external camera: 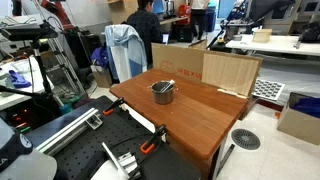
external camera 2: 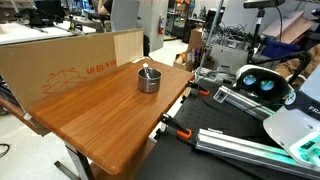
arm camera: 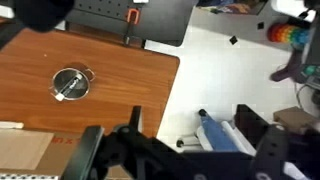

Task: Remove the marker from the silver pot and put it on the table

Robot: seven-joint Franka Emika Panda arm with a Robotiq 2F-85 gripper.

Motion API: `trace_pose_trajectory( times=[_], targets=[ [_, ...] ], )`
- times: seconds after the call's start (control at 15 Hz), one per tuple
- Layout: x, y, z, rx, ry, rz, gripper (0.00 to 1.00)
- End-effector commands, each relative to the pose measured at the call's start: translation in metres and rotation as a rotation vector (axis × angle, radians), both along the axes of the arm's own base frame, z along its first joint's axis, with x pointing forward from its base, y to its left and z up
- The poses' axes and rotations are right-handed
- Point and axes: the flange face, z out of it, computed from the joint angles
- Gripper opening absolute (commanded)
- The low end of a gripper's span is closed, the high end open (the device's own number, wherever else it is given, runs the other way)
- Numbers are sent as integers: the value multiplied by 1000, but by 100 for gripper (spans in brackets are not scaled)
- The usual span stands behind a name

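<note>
The silver pot [external camera: 163,92] stands on the reddish-brown table [external camera: 195,120], near its far side. It shows in both exterior views [external camera 2: 148,80] and in the wrist view [arm camera: 71,85]. The marker [external camera 2: 146,69] leans inside the pot with its end sticking above the rim. From above it lies across the pot's opening [arm camera: 68,84]. My gripper [arm camera: 195,125] shows only in the wrist view. It is open and empty, high up, over the pale floor beyond the table's edge [arm camera: 160,75] and far from the pot.
A pale plywood board [external camera: 230,70] and a cardboard sheet [external camera 2: 60,60] stand along the table's far edge. The black perforated bench [external camera 2: 225,110] with orange clamps [external camera: 150,147] adjoins the table. A round vent grille [external camera: 245,139] and a blue-and-white object [arm camera: 215,135] are on the floor.
</note>
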Motion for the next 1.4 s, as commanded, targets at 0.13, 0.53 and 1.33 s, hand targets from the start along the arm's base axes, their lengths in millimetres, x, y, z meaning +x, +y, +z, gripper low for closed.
trace_pose_trajectory(
  times=[0.13, 0.53, 1.33],
  targets=[
    [0, 1, 3, 1, -4, 1, 100],
    [0, 1, 3, 1, -4, 1, 100],
    [91, -88, -84, -66, -240, -426, 100]
  ],
)
